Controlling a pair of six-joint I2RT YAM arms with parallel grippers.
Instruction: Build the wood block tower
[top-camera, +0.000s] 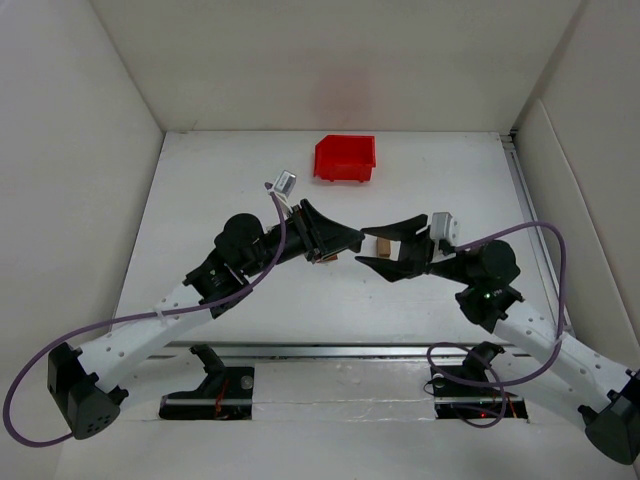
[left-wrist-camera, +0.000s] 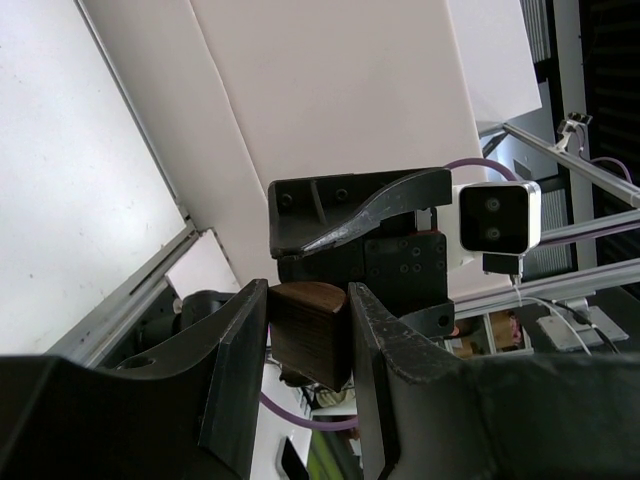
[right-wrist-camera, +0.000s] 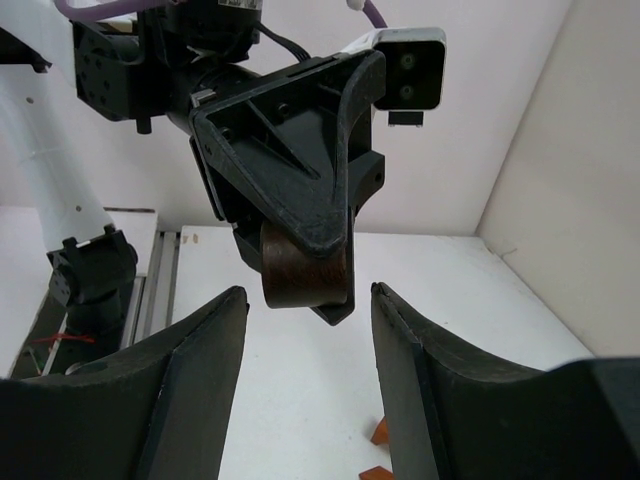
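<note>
My left gripper (left-wrist-camera: 308, 292) is shut on the dark reddish-brown block (left-wrist-camera: 312, 335) and holds it in the air. From the top view, the left gripper (top-camera: 350, 240) and right gripper (top-camera: 368, 249) meet tip to tip over the middle of the table. My right gripper (right-wrist-camera: 308, 292) is open, its fingers apart on either side of the dark block (right-wrist-camera: 300, 272). The same block shows light tan between the right fingers in the top view, held up by the left gripper. Orange-brown block pieces (right-wrist-camera: 380, 432) lie on the table by the right finger.
A red plastic bin (top-camera: 345, 159) stands at the back centre of the white table (top-camera: 250, 190). White walls close in the left, right and back sides. A metal rail (top-camera: 330, 350) runs along the near edge by the arm bases.
</note>
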